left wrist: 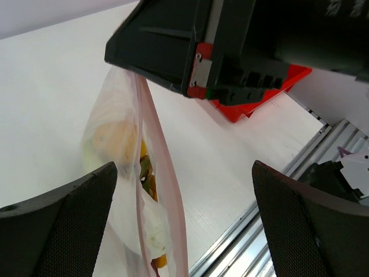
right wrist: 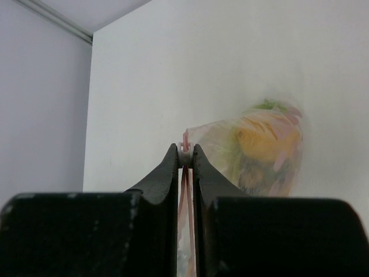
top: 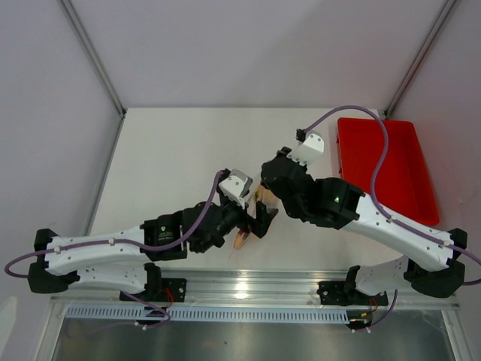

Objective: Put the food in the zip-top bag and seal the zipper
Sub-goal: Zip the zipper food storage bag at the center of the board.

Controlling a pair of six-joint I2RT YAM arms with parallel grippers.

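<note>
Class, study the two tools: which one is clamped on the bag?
The right tool, pinched shut on the pinkish zipper of the zip-top bag. The left tool stands wide open, the bag merely hanging in its gap.

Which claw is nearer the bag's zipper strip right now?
Right. The right claw is pinched shut on the zipper strip; the left claw stands open astride the hanging bag.

One zip-top bag [left wrist: 155, 190] (several foods [left wrist: 118, 141] inside), one red tray [top: 402, 165], two arms [top: 98, 252]

Zip-top bag [left wrist: 124, 144] inside left hand [left wrist: 184, 167] gap
</note>
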